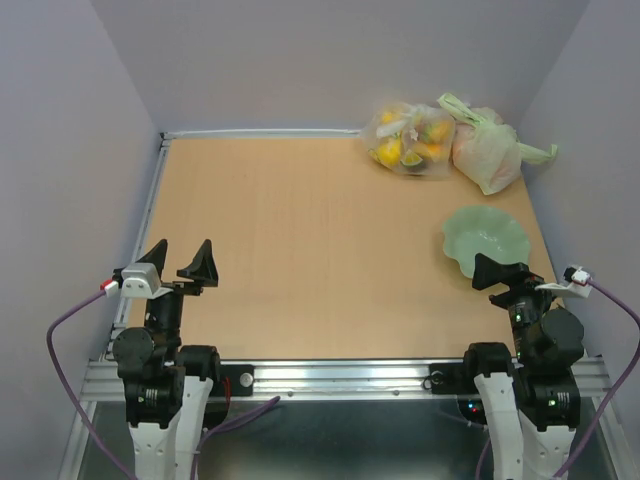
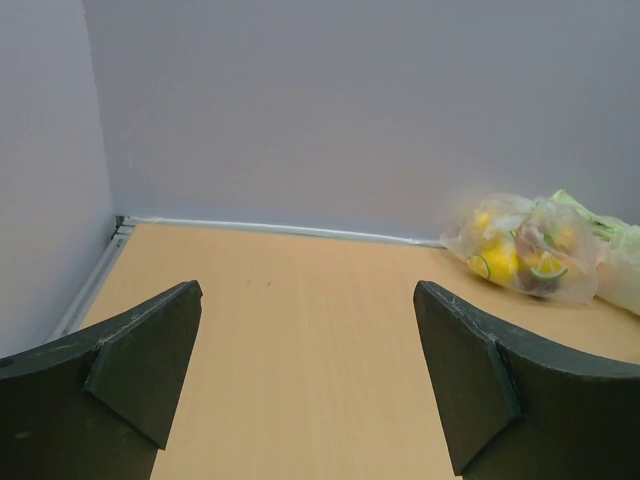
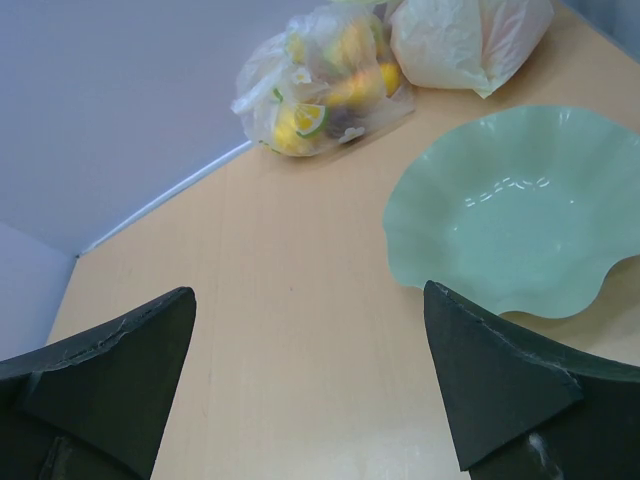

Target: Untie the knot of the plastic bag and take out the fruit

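Left gripper (image 2: 308,287) and right gripper (image 3: 308,292) gape empty, well apart from the plastic bag (image 1: 490,152), its knot (image 1: 468,113) not yet untied.

Two arms, blk links and joints, white shells (image 1: 160,445) at base. Left gripper (image 1: 184,255): pair of matte blk wedge fingers (image 2: 140,370), edges lightly scuffed; white block at wrist w/ red-tipped plug. Right gripper (image 1: 503,272): same blk wedges, same white block. Purple cable (image 1: 49,352) off each wrist. Small green LEDs on right arm (image 1: 550,340).
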Controlling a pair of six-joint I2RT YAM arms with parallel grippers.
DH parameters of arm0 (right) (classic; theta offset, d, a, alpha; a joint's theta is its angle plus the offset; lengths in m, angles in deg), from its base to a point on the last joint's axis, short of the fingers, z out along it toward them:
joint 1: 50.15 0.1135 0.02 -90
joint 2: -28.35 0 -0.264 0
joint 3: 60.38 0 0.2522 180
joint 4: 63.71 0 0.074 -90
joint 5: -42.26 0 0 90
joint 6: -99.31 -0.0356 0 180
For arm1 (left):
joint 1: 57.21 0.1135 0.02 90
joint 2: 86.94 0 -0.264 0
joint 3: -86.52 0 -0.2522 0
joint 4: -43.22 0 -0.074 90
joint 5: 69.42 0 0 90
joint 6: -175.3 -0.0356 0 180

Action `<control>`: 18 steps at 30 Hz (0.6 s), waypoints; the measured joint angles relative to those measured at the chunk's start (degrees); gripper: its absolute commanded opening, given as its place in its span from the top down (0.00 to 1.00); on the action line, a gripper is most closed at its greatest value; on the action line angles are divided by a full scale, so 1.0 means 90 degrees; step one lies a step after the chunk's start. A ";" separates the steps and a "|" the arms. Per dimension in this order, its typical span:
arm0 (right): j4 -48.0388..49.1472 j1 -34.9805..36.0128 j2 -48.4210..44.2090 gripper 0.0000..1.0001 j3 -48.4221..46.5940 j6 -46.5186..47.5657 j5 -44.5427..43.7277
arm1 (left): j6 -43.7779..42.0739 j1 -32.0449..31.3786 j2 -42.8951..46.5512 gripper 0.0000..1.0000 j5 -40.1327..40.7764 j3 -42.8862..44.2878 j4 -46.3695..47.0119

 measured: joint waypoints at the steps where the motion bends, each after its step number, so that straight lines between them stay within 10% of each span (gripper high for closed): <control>1: 0.0002 0.0000 0.0000 0.00 0.0000 0.0000 0.0005 | 0.0005 0.0000 0.0000 0.01 -0.0002 -0.0005 -0.0002; 18: 0.0316 0.0000 0.0430 0.00 -0.0002 -0.0027 0.0262 | 0.0102 0.0000 0.0000 0.01 -0.0126 -0.0012 -0.0078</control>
